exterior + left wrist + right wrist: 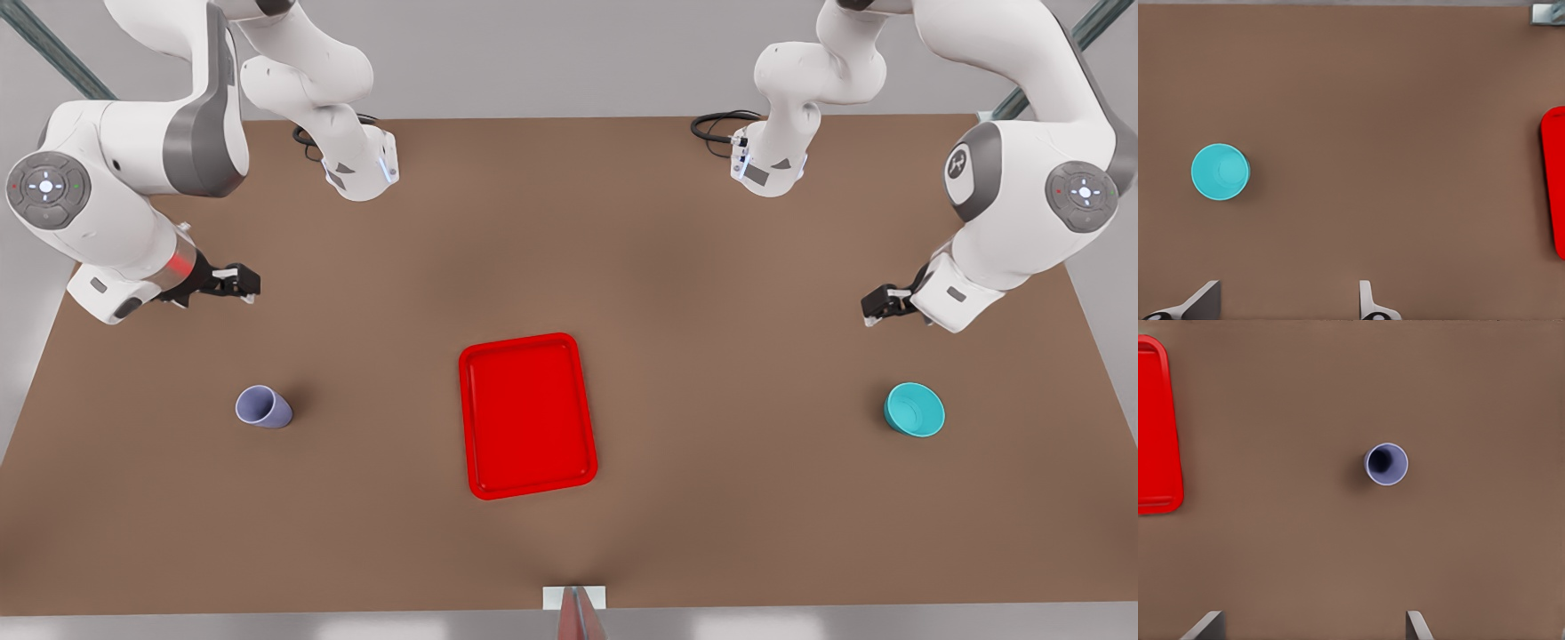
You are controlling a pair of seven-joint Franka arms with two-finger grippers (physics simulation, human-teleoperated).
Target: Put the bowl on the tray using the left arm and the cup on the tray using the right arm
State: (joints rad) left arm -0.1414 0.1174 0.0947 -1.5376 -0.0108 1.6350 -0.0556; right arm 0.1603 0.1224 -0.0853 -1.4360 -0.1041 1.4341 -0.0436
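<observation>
Hovering spread-open left gripper (876, 309) above table (711, 498), teal bowl (914, 410) at its 5 o'clock | right gripper (244, 286) likewise open, lavender cup (264, 407) at 6 o'clock | red tray (526, 414) between, bare.

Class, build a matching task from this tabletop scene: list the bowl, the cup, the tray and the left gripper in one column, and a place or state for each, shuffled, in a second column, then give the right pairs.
Things:
1. bowl
2. cup
3. tray
4. left gripper

Places or states:
A. middle of the table, empty
B. at the front view's left, lavender
C. open, above the table near the bowl
D. at the front view's right, teal

Pairs: 1-D, 2-B, 3-A, 4-C
</observation>
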